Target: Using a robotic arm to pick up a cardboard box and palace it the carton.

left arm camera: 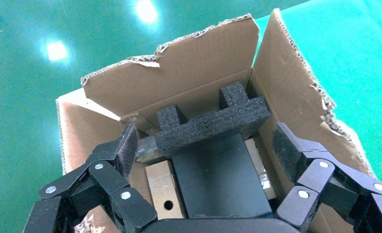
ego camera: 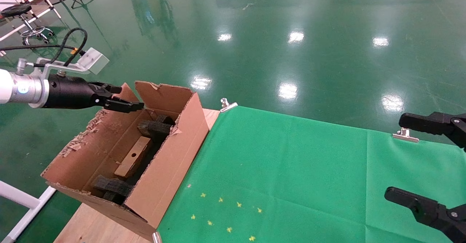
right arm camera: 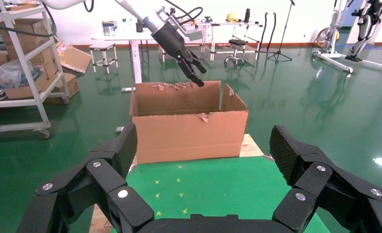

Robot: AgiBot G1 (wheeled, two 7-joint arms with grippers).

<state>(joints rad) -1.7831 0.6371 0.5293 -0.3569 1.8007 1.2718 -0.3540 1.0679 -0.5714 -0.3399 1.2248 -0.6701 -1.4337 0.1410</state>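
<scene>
The carton (ego camera: 171, 163) stands open on the table's left end, with torn upright flaps and black foam pieces (ego camera: 154, 128) inside. The small cardboard box (ego camera: 133, 157), with its round hole, lies flat on the carton's floor between the foam pieces. My left gripper (ego camera: 123, 102), on the white arm, hovers over the carton's far end, open and empty. In the left wrist view the left gripper (left arm camera: 204, 131) looks down on the foam (left arm camera: 213, 124), a flat black piece (left arm camera: 220, 179) and the small box (left arm camera: 162, 191). My right gripper (ego camera: 397, 157) is open and empty at the table's right side; its wrist view (right arm camera: 203, 133) faces the carton (right arm camera: 189, 131).
A green cloth (ego camera: 291, 170) covers the table, held by metal clips (ego camera: 227, 105) (ego camera: 405, 135), with small yellow marks (ego camera: 225, 214) near the front. Bare wood (ego camera: 94, 224) shows under the carton. A white frame (ego camera: 22, 199) stands left of the table. Shelves (right arm camera: 19, 63) stand far off.
</scene>
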